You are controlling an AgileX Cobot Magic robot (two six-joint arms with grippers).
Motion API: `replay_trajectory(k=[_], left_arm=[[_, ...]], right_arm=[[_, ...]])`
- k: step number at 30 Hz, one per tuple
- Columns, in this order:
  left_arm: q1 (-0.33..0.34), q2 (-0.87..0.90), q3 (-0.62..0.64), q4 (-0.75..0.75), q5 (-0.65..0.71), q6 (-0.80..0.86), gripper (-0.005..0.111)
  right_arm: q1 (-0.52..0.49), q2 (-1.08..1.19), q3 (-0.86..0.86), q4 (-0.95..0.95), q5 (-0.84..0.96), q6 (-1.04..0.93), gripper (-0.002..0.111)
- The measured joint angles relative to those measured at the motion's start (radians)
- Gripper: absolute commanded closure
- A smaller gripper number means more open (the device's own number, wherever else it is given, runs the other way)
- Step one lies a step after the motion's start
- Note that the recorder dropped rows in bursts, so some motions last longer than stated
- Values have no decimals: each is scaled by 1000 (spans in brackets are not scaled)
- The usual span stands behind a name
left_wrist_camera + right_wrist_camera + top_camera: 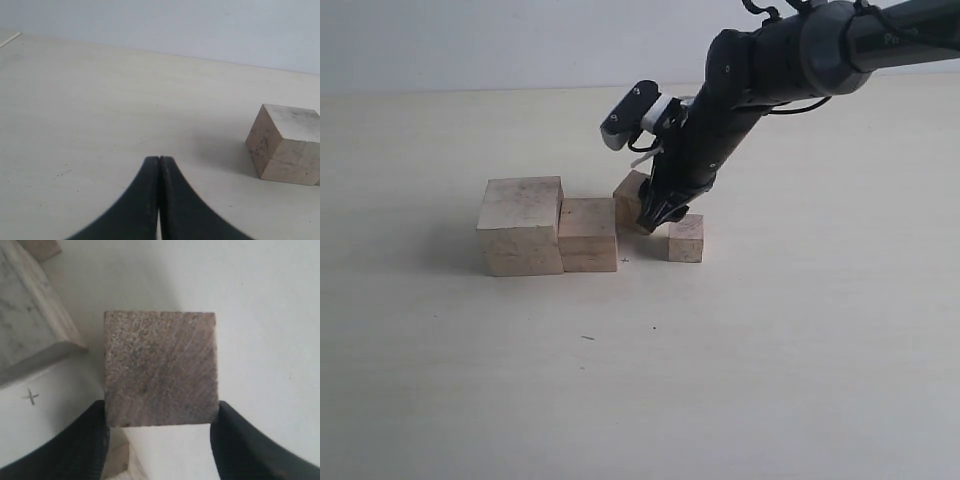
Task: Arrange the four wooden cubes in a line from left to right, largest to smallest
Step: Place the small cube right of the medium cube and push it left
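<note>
- Right gripper (161, 407), on a black arm reaching down from the upper right of the exterior view, is clamped on the third-largest cube (160, 365). Its two black fingers (240, 440) press against opposite sides of the wood.
- Left gripper (159, 165) has its fingers pressed flat together with nothing between them. It sits well above bare table, and a lone cube (285, 145) stands a little beyond it, cut off by the picture's edge. Which of the four this is cannot be told.
- Nearest in the exterior view, the pale table (770, 380) runs across the foreground.
- Next comes a row of cubes. The largest cube (520, 225) stands at the left end, and the second-largest cube (588, 233) touches its right side.
- A small pencilled cross (31, 396) is marked on the table by the second-largest cube's corner.
- The smallest cube (686, 238) stands to the right, apart from the second-largest with a gap between them.
- Behind that gap, a little farther back, is the gripped third-largest cube. It appears turned at an angle to the row, and it looks to be down on the table.
- Farthest back, a plain pale wall (470, 40) rises behind the table.
</note>
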Motion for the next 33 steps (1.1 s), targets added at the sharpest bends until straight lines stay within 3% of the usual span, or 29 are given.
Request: replay_trajectory(k=[12,21,33], left_arm=[[0,0,0,0,0,0,107],[0,0,0,0,0,0,107],[0,0,0,0,0,0,107]], right_arm=[[0,-74,0,-147,198,-18,108],[0,-70,0,-2,285,-247,108],[0,-25,0,-7,281,-442,108]])
